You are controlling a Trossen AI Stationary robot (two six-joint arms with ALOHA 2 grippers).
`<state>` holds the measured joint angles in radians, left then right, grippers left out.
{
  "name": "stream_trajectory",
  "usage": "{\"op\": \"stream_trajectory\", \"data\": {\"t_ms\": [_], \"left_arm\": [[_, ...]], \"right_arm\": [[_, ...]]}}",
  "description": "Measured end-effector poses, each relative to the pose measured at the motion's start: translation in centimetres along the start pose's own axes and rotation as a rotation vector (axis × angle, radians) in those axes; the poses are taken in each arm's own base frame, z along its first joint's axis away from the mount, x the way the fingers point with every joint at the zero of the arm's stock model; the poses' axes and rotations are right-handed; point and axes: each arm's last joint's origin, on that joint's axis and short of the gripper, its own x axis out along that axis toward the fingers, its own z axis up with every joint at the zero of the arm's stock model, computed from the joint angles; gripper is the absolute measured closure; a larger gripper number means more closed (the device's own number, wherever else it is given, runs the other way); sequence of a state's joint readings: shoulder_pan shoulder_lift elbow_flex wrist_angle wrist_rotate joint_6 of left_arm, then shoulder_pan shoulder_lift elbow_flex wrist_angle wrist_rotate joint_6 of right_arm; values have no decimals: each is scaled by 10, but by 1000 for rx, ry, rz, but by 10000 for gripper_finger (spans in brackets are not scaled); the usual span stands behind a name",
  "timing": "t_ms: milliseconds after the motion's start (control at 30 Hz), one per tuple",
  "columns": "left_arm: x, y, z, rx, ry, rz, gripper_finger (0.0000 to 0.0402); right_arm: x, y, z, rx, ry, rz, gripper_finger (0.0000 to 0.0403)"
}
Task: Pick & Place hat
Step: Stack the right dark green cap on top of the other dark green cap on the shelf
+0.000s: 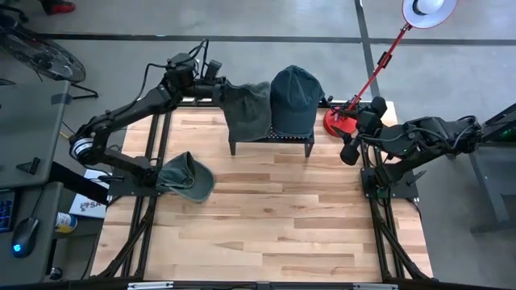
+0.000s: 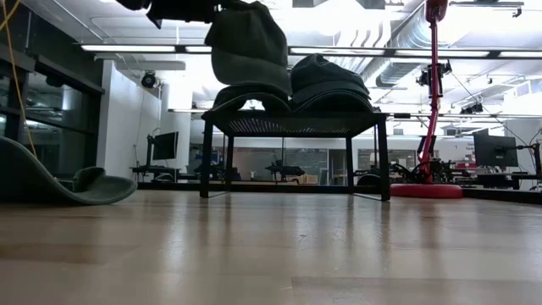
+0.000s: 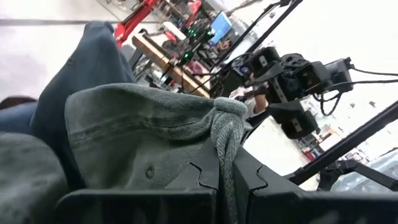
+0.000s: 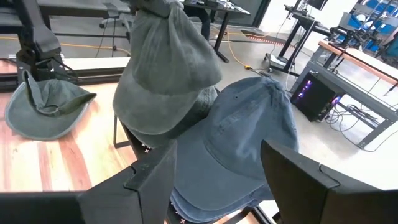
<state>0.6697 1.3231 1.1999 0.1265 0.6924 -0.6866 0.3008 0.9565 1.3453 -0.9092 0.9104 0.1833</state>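
Observation:
My left gripper (image 1: 219,87) is at the table's far side, shut on a grey-green cap (image 1: 248,109) that hangs over the left half of a black stand (image 1: 270,138). A blue cap (image 1: 295,97) sits crown-up on the stand's right half. In the low view the held cap (image 2: 250,47) hangs just above another grey-green cap that sits on the stand. A third grey-green cap (image 1: 187,176) lies on the table near the left edge. My right gripper (image 1: 351,150) waits open at the right edge, level with the stand, pointing at the caps (image 4: 224,186). My left gripper (image 3: 227,171) pinches a bunched fold of the grey-green cap's cloth (image 3: 227,134) between its two shut fingers, coming level from the table's left. The cap hangs below and beside the fingers. Whether its lower edge (image 2: 246,95) touches the cap beneath it, I cannot tell.
A red desk lamp stands with its base (image 1: 340,122) at the far right corner beside the stand, its stem slanting up to a white shade (image 1: 427,10). Bare wooden table (image 1: 274,217) stretches from the stand to the near edge.

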Motion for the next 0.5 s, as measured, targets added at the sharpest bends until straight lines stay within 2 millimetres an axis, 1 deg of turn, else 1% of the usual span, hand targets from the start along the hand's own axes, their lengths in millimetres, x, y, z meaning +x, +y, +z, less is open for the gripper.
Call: {"op": "stream_trajectory", "data": {"t_ms": [267,500], "left_arm": [[4,11,-1,-34,17,9,402],[8,18,-3,-27,21,27,402]], "right_arm": [[0,0,0,-1,0,0,175],[0,0,0,-4,0,0,175]]}}
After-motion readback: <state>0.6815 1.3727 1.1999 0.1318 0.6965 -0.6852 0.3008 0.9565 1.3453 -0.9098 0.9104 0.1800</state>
